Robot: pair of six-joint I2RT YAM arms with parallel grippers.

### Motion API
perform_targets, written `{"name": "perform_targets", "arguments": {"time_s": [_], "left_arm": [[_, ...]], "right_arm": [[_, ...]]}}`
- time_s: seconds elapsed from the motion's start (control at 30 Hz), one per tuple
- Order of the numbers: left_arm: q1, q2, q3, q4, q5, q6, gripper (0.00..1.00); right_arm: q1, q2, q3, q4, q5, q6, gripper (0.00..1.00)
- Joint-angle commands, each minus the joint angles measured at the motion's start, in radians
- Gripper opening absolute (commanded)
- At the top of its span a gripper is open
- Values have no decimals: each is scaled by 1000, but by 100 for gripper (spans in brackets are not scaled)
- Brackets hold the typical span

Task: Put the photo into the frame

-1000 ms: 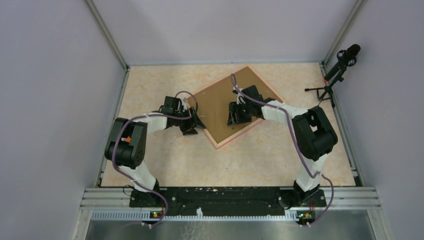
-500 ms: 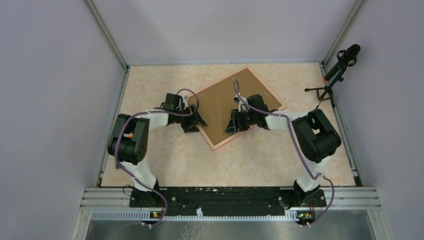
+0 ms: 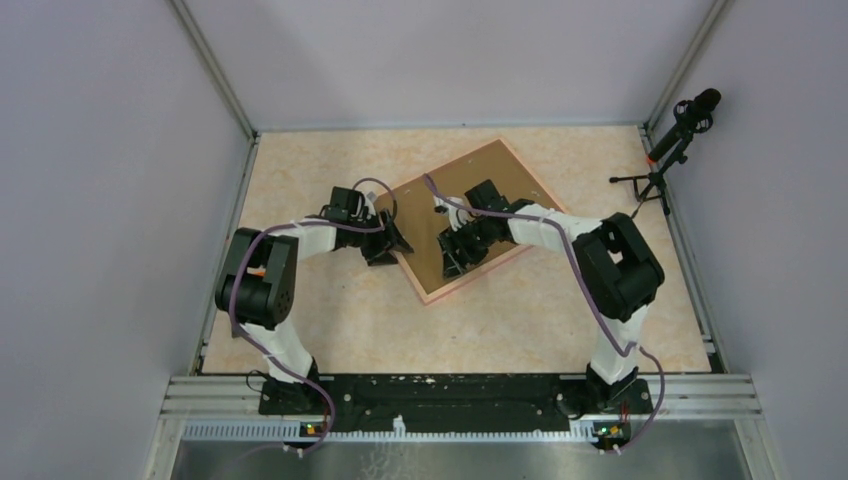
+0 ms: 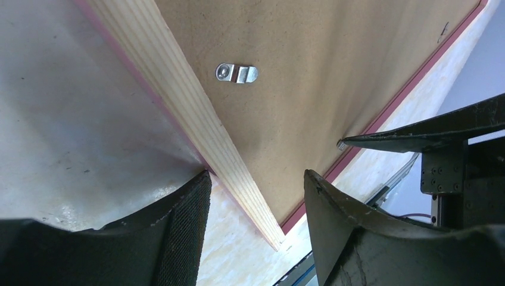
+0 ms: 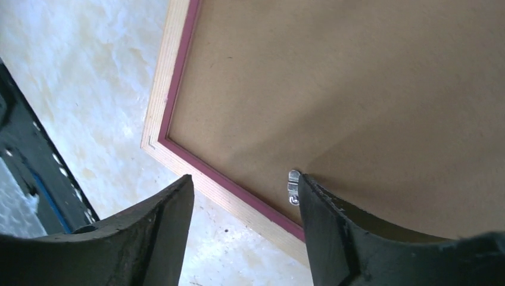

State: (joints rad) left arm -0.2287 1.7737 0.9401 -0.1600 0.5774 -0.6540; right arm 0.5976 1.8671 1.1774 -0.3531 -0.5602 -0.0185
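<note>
The frame point(image 4: 193, 119) is being seen face-down on the desk point(image 3: 330, 320), backing board point(image 5: 357, 89) in and photo hidden, its edge being straddled by the released left tool point(image 4: 256, 176), the released right tool point(image 5: 244, 179) being held over a clip point(image 5: 293, 186), with fastening likely remaining.

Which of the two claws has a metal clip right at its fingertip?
The right gripper: a silver clip sits beside one fingertip. The left gripper's nearest clip lies well clear of its fingers, out on the backing board.
</note>
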Motion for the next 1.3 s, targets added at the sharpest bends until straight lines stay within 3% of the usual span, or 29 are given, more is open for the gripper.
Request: {"name": "perform_targets", "arguments": {"time_s": [0.0,0.07,0.13,0.23,0.3,0.37,0.53,0.6,0.67,0.77,0.93,1.27], "left_arm": [[0,-7,-49,6,-46,25,64],[0,-13,-69,28,-32,10,64],[0,-14,-81,36,-16,3,64],[0,-22,-80,20,-8,10,65],[0,-44,-78,8,-9,14,65],[0,-70,-75,-8,-13,20,67],[0,-127,-22,-108,-76,61,69],[0,-144,25,-163,-128,82,69],[-1,-164,55,-212,-186,93,69],[-1,-197,57,-224,-283,101,70],[5,-229,45,-237,-336,115,70],[16,-275,7,-224,-307,113,69]], "right_arm": [[66,85,85,-202,30,-222,66],[76,83,75,-194,-23,-269,65],[94,74,74,-225,-68,-310,58],[97,24,69,-240,-142,-275,38],[102,-58,62,-211,-107,-180,38],[106,-157,53,-171,10,-59,45],[107,-332,35,-192,603,514,70],[107,-374,-6,-278,763,863,74],[106,-405,-72,-312,751,1159,72],[113,-423,-121,-300,740,1394,69],[118,-301,-33,-392,766,1503,65],[184,-142,34,-390,808,1605,64]]}}
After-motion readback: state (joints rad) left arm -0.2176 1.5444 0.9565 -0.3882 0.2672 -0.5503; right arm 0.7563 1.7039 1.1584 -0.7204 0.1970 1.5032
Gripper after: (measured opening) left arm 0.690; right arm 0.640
